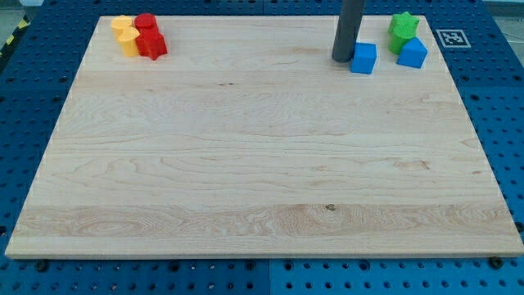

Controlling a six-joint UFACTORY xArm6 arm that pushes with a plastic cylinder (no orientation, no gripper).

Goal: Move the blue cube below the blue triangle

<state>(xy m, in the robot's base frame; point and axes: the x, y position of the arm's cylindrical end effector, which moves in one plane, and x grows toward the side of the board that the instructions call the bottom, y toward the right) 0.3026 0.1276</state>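
Camera view: my tip (342, 59) has no gripper to open or close; it touches the small blue cube (363, 58) on its left side, at the wooden desk's (262, 164) top right, placed to push it rightward under the blue triangle block (413, 53).

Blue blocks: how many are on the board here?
2. The blue cube sits near the view's top, just right of my tip. The blue triangle lies further right, below the green blocks. None looks hidden.
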